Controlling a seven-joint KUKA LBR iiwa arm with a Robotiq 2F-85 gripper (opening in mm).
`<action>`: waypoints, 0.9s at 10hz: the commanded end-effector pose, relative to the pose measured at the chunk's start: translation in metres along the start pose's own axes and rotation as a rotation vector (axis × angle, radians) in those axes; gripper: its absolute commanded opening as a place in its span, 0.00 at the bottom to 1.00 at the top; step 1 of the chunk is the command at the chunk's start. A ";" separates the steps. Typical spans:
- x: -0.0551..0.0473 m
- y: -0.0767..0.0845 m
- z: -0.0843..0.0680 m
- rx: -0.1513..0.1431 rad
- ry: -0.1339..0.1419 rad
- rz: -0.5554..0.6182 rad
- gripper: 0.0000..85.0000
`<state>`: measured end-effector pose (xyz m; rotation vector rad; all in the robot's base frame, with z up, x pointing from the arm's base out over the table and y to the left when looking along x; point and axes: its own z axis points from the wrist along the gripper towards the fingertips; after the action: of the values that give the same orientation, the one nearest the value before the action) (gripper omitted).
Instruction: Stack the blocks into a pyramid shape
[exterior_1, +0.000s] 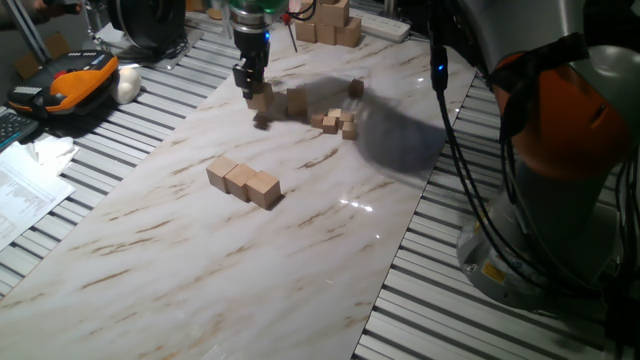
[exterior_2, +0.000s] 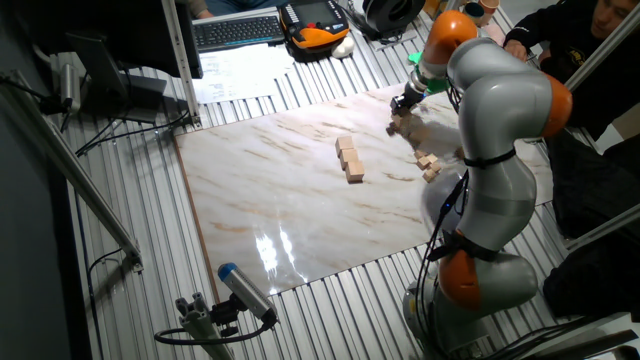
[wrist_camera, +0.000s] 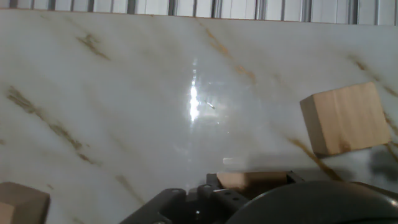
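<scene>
From one fixed view I saw three light-tan wooden cubes (exterior_1: 244, 182) in a row, well short of the black two-finger gripper (exterior_1: 250, 88). The other fixed view showed its jaws. In the hand view they pinched another tan wooden cube (wrist_camera: 250, 180).

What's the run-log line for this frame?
stage: pick | hand: shut on a plain light-tan wooden cube | base: row of three cubes laid on the white marble tabletop | upper tiers: not yet placed
</scene>
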<state>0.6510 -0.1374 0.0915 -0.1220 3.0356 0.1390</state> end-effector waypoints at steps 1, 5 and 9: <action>0.000 0.012 -0.002 0.003 -0.001 0.025 0.00; 0.012 0.050 -0.009 0.004 -0.004 0.099 0.00; 0.024 0.085 -0.009 0.009 -0.017 0.158 0.00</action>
<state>0.6184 -0.0549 0.1060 0.1229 3.0260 0.1374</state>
